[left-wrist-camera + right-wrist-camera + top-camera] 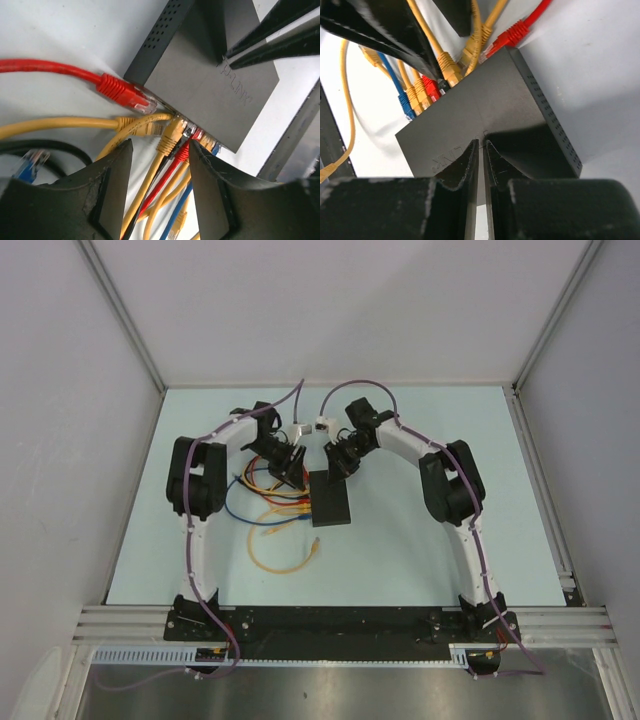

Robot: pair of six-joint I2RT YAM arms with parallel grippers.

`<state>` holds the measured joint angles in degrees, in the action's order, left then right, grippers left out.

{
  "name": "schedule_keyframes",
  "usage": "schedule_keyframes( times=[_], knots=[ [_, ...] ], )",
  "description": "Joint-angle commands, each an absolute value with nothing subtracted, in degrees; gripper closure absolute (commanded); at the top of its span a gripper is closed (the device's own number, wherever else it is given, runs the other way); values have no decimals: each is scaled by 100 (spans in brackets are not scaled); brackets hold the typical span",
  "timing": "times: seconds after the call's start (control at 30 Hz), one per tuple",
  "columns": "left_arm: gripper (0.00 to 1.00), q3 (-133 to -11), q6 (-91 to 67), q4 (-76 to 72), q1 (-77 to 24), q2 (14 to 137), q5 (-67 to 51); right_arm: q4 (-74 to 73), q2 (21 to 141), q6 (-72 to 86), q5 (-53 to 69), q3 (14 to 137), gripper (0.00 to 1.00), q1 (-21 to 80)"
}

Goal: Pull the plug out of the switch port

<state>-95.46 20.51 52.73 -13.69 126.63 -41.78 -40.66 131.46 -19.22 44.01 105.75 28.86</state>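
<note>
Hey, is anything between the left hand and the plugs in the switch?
Nothing solid. The open left hand faces the switch plugs directly; only their own cables run between its fingers, and a red plug lies aside.

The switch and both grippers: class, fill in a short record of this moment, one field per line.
switch: black, flat on the table
seated plugs: yellow, red and blue, in a row
red plug: at the switch's corner, seating unclear
left gripper: open, cables running between its fingers
right gripper: shut, tips on the switch's top
</note>
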Motion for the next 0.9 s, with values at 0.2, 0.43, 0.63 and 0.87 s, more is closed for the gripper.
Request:
schedule_keyframes(
  times=[0.2,0.43,0.63,0.87],
  knots=[
    [48,-9817,1872,5247,-1485,13069,-4781,-4148,13307,-2021,4351,10644,87,2918],
    [46,-9721,1706,5239,-1555,13087,-4360,-4148,13342,-2021,4316,10652,87,2953],
    [52,-9528,1082,4852,-1608,13052,-3955,-4113,13307,-1995,4236,10591,87,3006],
    [62,-9475,835,4790,-1758,13043,-3639,-4096,13271,-1995,4210,10450,87,3015]
  ],
)
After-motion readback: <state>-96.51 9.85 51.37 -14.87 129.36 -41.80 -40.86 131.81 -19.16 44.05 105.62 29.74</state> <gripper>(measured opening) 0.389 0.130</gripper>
